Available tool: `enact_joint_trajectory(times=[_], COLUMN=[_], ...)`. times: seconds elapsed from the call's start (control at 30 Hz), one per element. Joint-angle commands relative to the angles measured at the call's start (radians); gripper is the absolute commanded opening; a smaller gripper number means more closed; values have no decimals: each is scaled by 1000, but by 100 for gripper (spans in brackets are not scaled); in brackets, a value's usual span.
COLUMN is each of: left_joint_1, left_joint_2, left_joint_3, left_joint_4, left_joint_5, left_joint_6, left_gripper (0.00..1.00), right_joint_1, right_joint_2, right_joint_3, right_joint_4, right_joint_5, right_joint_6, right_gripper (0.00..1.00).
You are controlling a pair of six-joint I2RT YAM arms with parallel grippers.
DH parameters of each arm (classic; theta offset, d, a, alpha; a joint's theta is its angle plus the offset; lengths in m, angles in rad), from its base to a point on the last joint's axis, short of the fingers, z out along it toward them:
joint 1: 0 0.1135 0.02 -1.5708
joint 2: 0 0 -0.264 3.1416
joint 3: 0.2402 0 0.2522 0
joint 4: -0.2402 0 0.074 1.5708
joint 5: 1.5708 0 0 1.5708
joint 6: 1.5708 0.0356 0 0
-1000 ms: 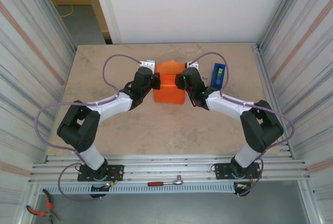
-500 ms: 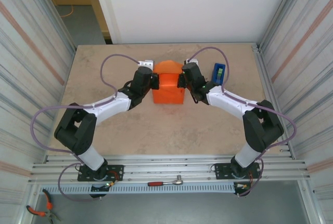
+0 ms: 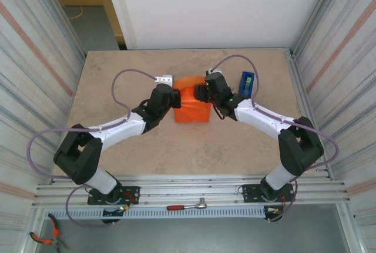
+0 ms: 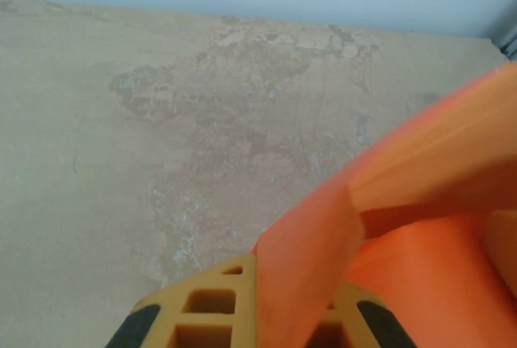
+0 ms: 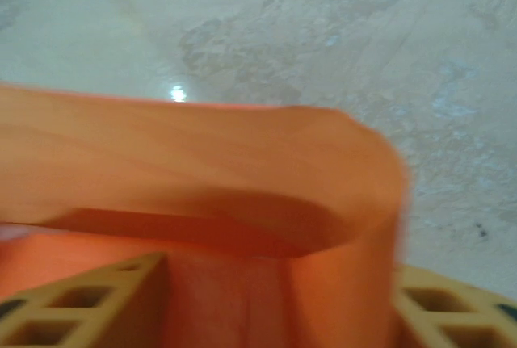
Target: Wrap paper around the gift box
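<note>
The orange paper [image 3: 192,103] stands as an open-topped bundle at the middle of the table, and no gift box is in view. My left gripper [image 3: 174,98] sits against the bundle's left side. In the left wrist view my left gripper [image 4: 295,287] is shut on a flap of the paper [image 4: 311,251] between its yellow fingers [image 4: 202,308]. My right gripper [image 3: 202,93] is at the bundle's upper right. The right wrist view has my right gripper [image 5: 279,283] open, jaws wide apart, with a curved fold of paper [image 5: 242,170] standing between them.
A blue tape dispenser [image 3: 247,84] stands just right of the right wrist. Beige tabletop [image 3: 176,147] lies in front of the bundle. A ratchet [image 3: 187,206] rests on the near rail and pliers [image 3: 44,238] lie at the bottom left. Metal walls flank both sides.
The bundle of paper has shifted slightly nearer. My right gripper shut and then opened wide. The left gripper shifted slightly nearer, still pinching paper.
</note>
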Motion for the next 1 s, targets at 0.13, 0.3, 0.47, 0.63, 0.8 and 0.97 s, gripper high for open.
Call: enact_joint_trajectory(times=[0.13,0.3,0.47,0.63,0.8,0.97], left_joint_1=[-31,-37,-43,-47,-46,-5], left_joint_2=[7,11,12,11,-55,-149], left_joint_3=[-28,-26,-26,-14,5,-15], left_joint_4=[-5,-9,-11,-11,-20,-1], left_joint_5=[-34,-55,-59,-52,-39,30], left_joint_6=[-45,-48,-48,-41,8,16], left_gripper=[0,0,0,0,24,73], right_joint_1=[-26,-19,14,33,31,35], right_joint_2=[-157,-188,-162,-90,-71,-85], right_joint_3=[-57,-123,-163,-174,-210,-242], right_joint_4=[15,23,43,46,33,35], right_joint_5=[-30,-7,31,99,134,126], right_joint_6=[75,105,116,125,157,177], right_gripper=[92,96,97,95,90,88])
